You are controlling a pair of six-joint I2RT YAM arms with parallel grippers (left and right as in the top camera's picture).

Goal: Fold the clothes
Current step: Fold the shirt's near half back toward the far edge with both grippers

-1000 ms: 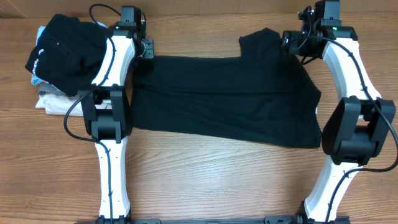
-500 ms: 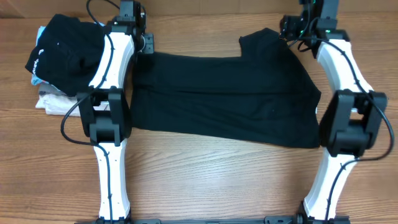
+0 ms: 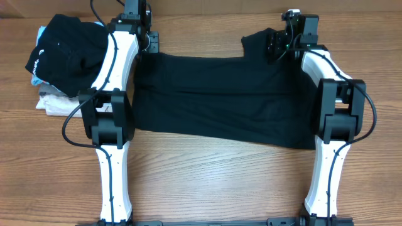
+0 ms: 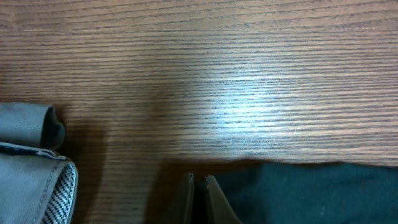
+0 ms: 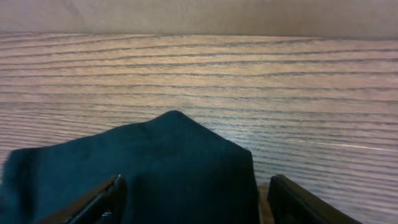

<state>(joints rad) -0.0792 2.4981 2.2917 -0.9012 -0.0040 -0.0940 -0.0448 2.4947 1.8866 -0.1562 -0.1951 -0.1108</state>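
Black tee (image 3: 226, 100) lies flat on the worktop (image 3: 213, 179), long axis left to right between the arms. The right end effector (image 5: 196, 198) is open, straddling the far sleeve (image 5: 168, 149) tip. The left end effector (image 4: 198, 196) is closed at the far-left corner, can't tell if it's pinching cloth.

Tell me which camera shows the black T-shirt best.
The overhead view: it alone shows the whole black T-shirt, folded in half lengthwise. The left wrist view catches only a strip of its edge along the bottom of the picture. The right wrist view shows just one sleeve tip, close up.
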